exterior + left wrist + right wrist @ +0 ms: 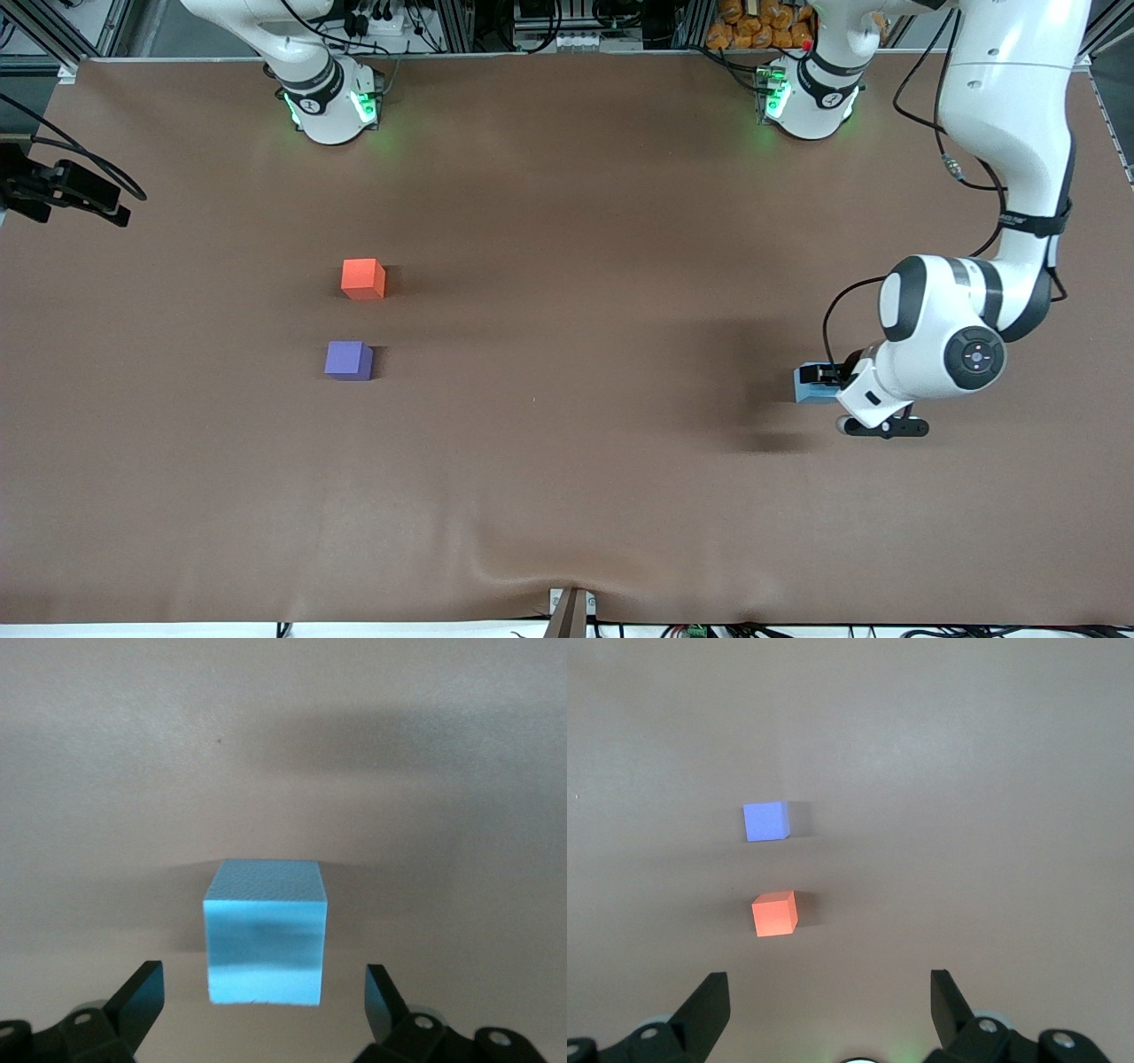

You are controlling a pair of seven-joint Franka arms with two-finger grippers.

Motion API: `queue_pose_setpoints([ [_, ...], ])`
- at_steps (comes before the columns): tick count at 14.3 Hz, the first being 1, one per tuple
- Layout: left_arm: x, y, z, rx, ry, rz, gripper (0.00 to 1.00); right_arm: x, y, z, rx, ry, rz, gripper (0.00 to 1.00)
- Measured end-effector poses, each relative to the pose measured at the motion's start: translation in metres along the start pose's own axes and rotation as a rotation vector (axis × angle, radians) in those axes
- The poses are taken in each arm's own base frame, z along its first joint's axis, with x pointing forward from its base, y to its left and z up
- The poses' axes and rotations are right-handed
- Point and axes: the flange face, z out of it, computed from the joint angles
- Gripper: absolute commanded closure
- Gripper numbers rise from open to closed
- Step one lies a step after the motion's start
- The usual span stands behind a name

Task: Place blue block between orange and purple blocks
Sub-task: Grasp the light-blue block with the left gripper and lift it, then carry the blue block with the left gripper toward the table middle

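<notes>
In the front view we see the blue block (810,385) at lower right half hidden under the left gripper (828,383), whose wrist view shows fingers (142,997) spread clear of it; right gripper (830,1003) likewise open above the orange block (775,912) and purple block (765,821).

text: none could be read | blue block (264,933): plain faces, no label | orange block (363,278) and purple block (348,361): no marks | arms: a small dark print on one strap, too small to read
</notes>
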Motion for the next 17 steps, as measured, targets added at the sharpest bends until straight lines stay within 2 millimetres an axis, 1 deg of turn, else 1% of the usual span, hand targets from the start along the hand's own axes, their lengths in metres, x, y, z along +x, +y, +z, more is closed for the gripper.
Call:
queue_pose_setpoints([
  [4, -0.006, -0.005, 0.034, -0.001, 0.018, -0.012, 0.00, 0.000, 0.000, 0.001, 0.000, -0.001, 0.000, 0.00],
  [5, -0.007, -0.005, 0.042, -0.001, 0.019, -0.012, 0.02, 0.000, 0.000, 0.001, 0.000, -0.001, 0.000, 0.00],
  [6, -0.006, -0.004, 0.047, -0.002, 0.021, -0.012, 0.40, 0.000, 0.000, 0.001, 0.000, -0.001, 0.000, 0.00],
  [7, -0.006, -0.004, 0.050, -0.002, 0.024, -0.011, 0.64, 0.000, 0.000, 0.001, 0.000, -0.001, 0.000, 0.00],
  [8, -0.005, -0.004, 0.050, -0.003, 0.027, -0.010, 0.71, 0.000, 0.000, 0.001, 0.000, -0.001, 0.000, 0.00],
  [10, -0.004, -0.003, 0.047, -0.004, 0.037, 0.000, 0.72, 0.000, 0.000, 0.001, 0.000, -0.001, 0.000, 0.00],
  [12, -0.002, 0.006, 0.039, -0.006, 0.052, 0.017, 0.72, 0.000, 0.000, 0.001, 0.000, -0.001, 0.000, 0.00],
  [13, -0.002, 0.018, 0.035, -0.006, 0.060, 0.035, 0.72, 0.000, 0.000, 0.001, 0.000, -0.001, 0.000, 0.00],
  [14, -0.005, 0.039, 0.032, -0.005, 0.066, 0.060, 0.71, 0.000, 0.000, 0.001, 0.000, -0.001, 0.000, 0.00],
  [15, -0.009, 0.065, 0.030, -0.003, 0.071, 0.076, 0.70, 0.000, 0.000, 0.001, 0.000, -0.002, 0.000, 0.00],
  [16, -0.016, 0.098, 0.027, -0.002, 0.079, 0.078, 0.69, 0.000, 0.000, 0.001, 0.000, -0.002, -0.001, 0.00],
  [17, -0.024, 0.136, 0.022, -0.004, 0.092, 0.074, 0.69, 0.000, 0.000, 0.001, 0.000, -0.002, 0.000, 0.00],
])
